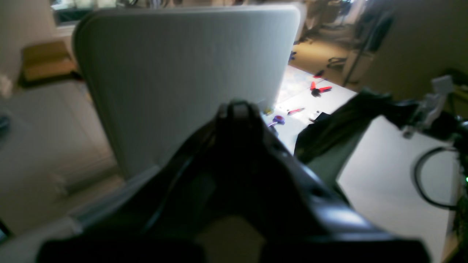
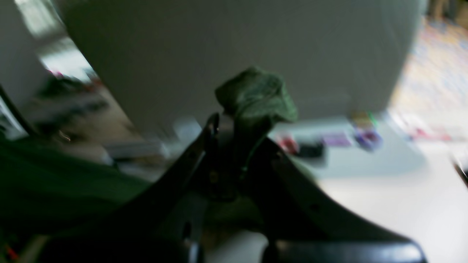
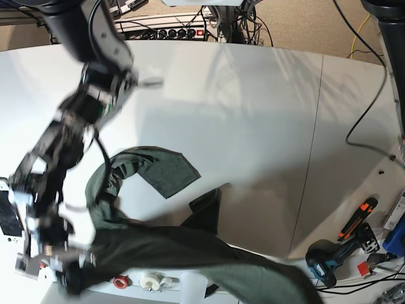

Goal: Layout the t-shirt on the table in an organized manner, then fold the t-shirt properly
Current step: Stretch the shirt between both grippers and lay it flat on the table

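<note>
- Broadly, the very large white smooth table (image 3: 253, 126) with rounded edges fills the base view, a thin seam line running across its right part.
- The large dark green cotton t-shirt (image 3: 158, 174) is partly lifted: one short sleeve lies flat on the table near the middle, while the rest stretches as a blurred band along the near edge of the view.
- The right arm (image 3: 76, 120), black and motion-blurred, reaches down that view's left side.
- The right gripper (image 2: 234, 135) has its jaws pressed together on a bunched wad of the green cloth, which sticks up above the fingertips.
- The left gripper (image 1: 237, 109) has its dark jaws drawn together on the cloth, and the t-shirt hangs just to its right in the left wrist view.
- A black and blue power drill (image 3: 329, 259) lies at the table's right near corner.
- An orange and black utility knife lies just beside the drill.
</note>
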